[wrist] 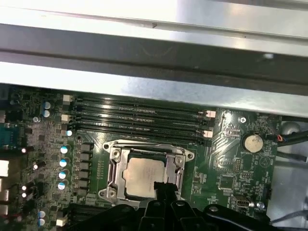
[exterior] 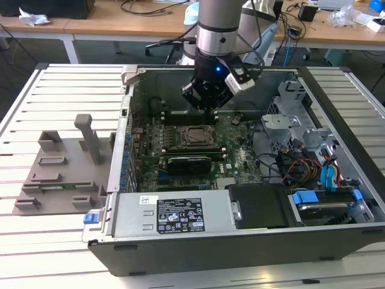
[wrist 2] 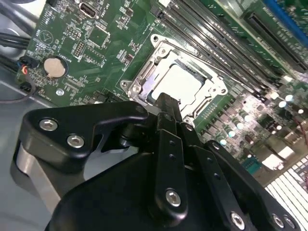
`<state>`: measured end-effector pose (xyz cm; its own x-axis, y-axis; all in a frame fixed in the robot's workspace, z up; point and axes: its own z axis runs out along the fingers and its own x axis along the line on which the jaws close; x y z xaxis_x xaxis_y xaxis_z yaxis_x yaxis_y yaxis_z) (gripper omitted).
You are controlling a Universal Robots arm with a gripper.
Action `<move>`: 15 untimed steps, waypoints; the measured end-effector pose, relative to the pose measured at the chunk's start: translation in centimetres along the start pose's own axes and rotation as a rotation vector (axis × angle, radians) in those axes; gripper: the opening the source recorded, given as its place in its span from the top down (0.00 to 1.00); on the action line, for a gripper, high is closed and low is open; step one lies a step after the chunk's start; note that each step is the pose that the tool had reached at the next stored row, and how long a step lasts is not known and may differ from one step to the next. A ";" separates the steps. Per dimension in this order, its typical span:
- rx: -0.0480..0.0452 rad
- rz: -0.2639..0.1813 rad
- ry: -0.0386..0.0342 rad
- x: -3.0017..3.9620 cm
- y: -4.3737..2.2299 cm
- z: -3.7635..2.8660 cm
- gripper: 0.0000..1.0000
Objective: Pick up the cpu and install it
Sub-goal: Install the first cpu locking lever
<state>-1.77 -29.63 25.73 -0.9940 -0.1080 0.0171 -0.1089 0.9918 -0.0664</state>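
Note:
The cpu (wrist 2: 180, 83) (wrist: 141, 176), a pale silvery square, lies flat inside the metal socket frame (wrist 2: 144, 72) (wrist: 114, 155) on the green motherboard (exterior: 240, 159). In both wrist views my gripper (wrist 2: 166, 102) (wrist: 163, 186) hangs just above the socket's near edge. Its black fingers (wrist 2: 167, 139) are pressed together with nothing between them. In the exterior view the gripper (exterior: 207, 105) hovers inside the open computer case, a little above and behind the socket (exterior: 194, 136).
Memory slots (wrist: 139, 118) run along one side of the socket. A coin cell (wrist 2: 54, 67) sits on the board nearby. A long black expansion card (exterior: 189, 161), cables (exterior: 295, 165), drive bays (exterior: 328, 198) and the case walls (exterior: 123, 129) ring the space. A grey fixture (exterior: 60, 171) stands at the exterior view's left.

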 end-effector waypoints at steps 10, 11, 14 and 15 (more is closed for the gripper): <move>0.0004 0.000 0.0000 0.02 -0.08 -1.20 0.89; 0.0004 0.000 0.0000 0.02 -0.09 -1.29 0.89; 0.0004 0.000 0.0000 0.03 -0.10 -1.59 0.89; 0.0004 0.000 0.0001 0.03 -0.12 -1.83 0.89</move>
<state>-1.77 -29.63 27.56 -0.9940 -0.1079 0.0171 -0.1088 0.9918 -0.0667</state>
